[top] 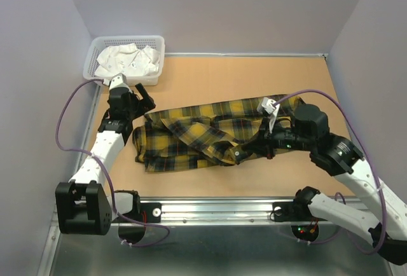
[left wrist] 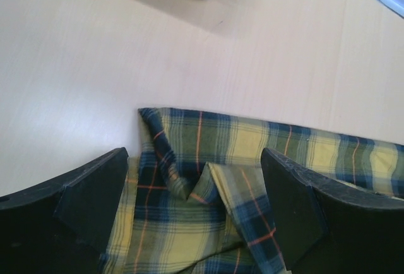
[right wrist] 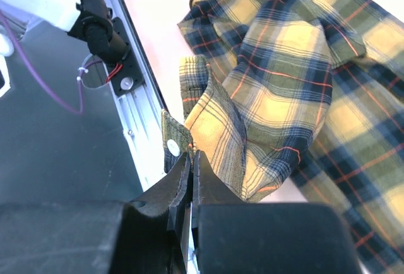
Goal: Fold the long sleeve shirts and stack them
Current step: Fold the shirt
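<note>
Long sleeve shirt (top: 191, 136) lay crumpled mid-bench (top: 254, 79), long axis running left-right. Right tool (right wrist: 191, 157) was clenched on a sleeve cuff (right wrist: 173, 138) at the shirt's near edge, with the cloth trailing off toward the far side. Left tool (left wrist: 192, 160) was spread wide and empty over the shirt's far left corner, judged nearer for that end.
</note>
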Action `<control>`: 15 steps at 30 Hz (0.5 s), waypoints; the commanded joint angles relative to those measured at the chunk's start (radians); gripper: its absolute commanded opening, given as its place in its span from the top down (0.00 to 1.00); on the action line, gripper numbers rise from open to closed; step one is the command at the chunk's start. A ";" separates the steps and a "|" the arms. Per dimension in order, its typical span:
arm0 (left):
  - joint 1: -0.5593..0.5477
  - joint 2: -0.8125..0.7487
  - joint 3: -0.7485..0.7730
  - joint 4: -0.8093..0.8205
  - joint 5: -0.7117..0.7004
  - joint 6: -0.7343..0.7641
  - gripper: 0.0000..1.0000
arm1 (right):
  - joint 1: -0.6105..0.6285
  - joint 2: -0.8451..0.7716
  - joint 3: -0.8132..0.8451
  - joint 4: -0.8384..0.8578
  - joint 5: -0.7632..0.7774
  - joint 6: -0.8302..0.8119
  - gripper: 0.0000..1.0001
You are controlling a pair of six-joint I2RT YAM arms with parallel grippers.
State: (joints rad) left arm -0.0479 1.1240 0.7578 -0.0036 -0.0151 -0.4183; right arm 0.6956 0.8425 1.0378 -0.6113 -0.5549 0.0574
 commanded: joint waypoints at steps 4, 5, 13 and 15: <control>-0.092 0.111 0.106 0.040 0.003 -0.019 0.02 | 0.010 -0.146 0.056 -0.140 0.081 0.027 0.99; -0.104 0.134 0.109 0.042 -0.006 -0.025 0.02 | 0.010 -0.160 0.059 -0.148 0.085 0.033 0.99; -0.194 0.261 0.121 0.065 -0.037 -0.086 0.07 | 0.010 -0.247 0.068 -0.212 0.122 0.068 0.99; -0.216 0.292 0.117 0.070 -0.048 -0.094 0.09 | 0.010 -0.258 0.077 -0.228 0.141 0.073 0.99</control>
State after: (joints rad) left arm -0.2398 1.3872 0.8349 0.0261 -0.0307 -0.4820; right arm 0.6956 0.5999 1.0470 -0.8047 -0.4580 0.1078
